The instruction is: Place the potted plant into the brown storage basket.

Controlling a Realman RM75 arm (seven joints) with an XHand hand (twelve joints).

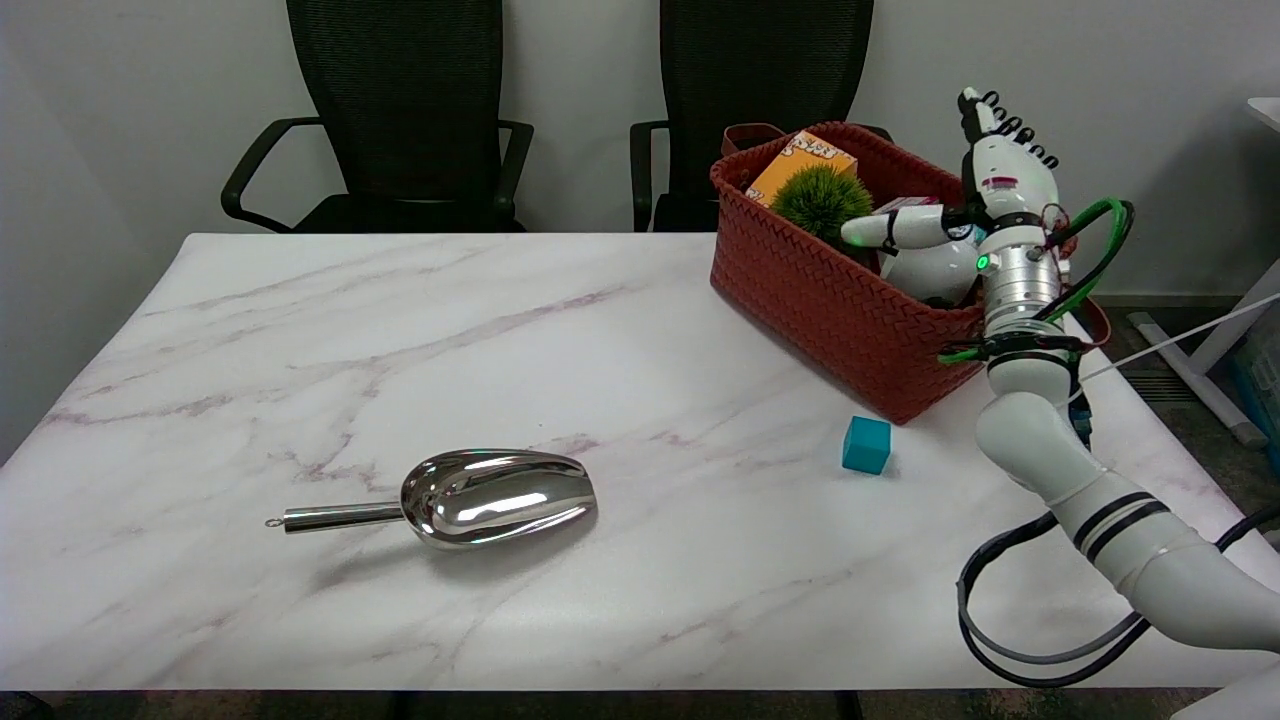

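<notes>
The plant (pixel 822 201) is sitting inside the basket (pixel 812 290), its green tuft showing above the rim beside an orange box (pixel 800 165). The right hand (pixel 985 185) is hovering over the basket's 3 o'clock end, fingers spread and holding nothing. A teal cube (pixel 866 445) is lying at the basket's 6 o'clock; a scoop (pixel 480 497) is resting toward 8 o'clock on the table (pixel 300 330).

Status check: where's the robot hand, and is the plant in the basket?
Right robot hand open, raised over the brown basket, holding nothing. Potted plant inside the basket beside an orange box. Teal cube and metal scoop on table, clear of arm.
</notes>
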